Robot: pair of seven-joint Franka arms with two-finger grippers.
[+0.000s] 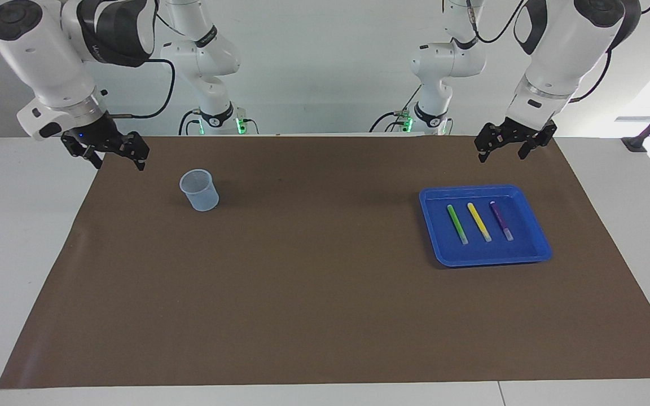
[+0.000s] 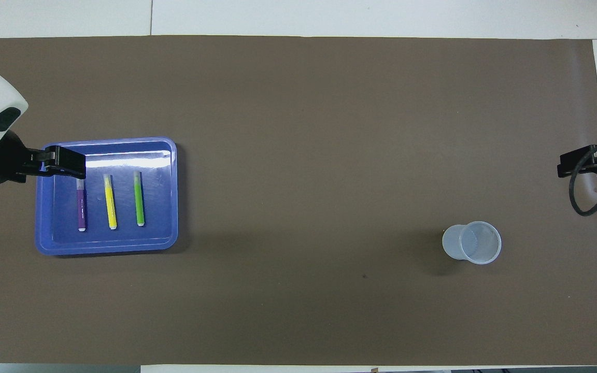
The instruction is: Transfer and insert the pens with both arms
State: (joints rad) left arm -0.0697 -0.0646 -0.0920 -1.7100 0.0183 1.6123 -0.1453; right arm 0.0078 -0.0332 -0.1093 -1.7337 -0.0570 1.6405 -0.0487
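Brown matting [image 1: 313,293] covers the white table [image 1: 14,254] from the near edge up to the arms. Above its corner at the left arm's end hangs the left gripper [image 1: 503,153], black fingers spread wide and holding nothing; it is over a shallow blue plastic tray [image 1: 486,192]. Inside that tray lie three thin marker pens side by side, apart from one another: a green pen [image 1: 456,223], a yellow pen [image 1: 478,221] and a purple pen [image 1: 501,220], each with its pale cap end pointing away from the robots. Nothing covers them. At the other end, the right gripper [image 1: 115,160] hangs likewise wide open and empty over the mat's edge. Beside it stands a translucent plastic measuring cup [image 1: 198,190], upright, well apart from the tray.
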